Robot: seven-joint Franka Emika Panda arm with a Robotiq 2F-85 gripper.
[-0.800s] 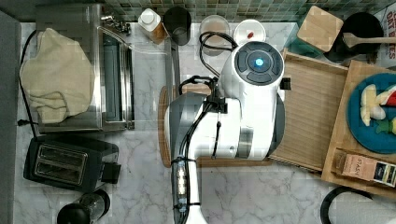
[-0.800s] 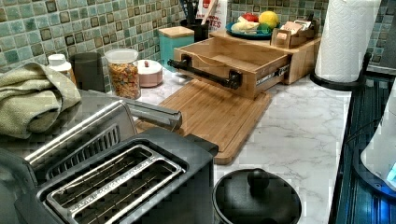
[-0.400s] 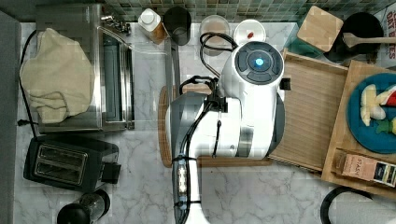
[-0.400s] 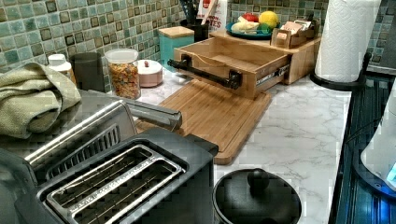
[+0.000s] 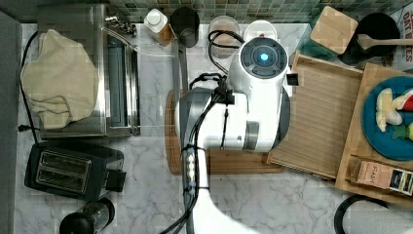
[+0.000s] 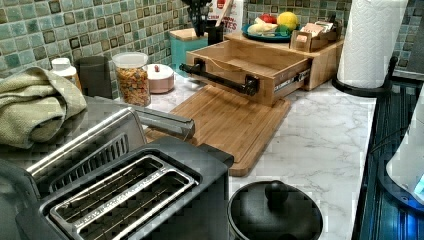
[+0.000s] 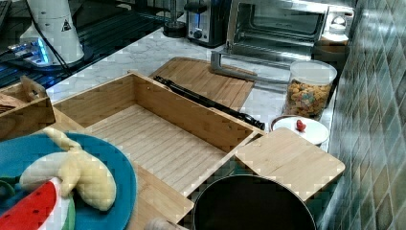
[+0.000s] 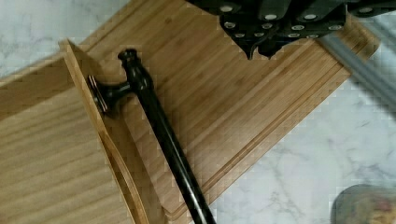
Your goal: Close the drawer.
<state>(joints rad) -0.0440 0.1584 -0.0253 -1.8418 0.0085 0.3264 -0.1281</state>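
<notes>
While the arm's white body covers the drawer (image 5: 321, 122) front in the top view, the wrist view bares its black bar handle (image 8: 163, 135) lying just off the gripper (image 8: 280, 28), over the cutting board (image 8: 243, 93); whether the fingers are open I cannot tell. The drawer stands pulled out, light bamboo, its lined floor bare. Beside it, a jar (image 6: 132, 77) holds coloured cereal.

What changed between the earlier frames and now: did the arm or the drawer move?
Only the arm moved. The arm hangs over the cutting board a little lower than before, and the drawer stands pulled out as before, its black handle untouched.
</notes>
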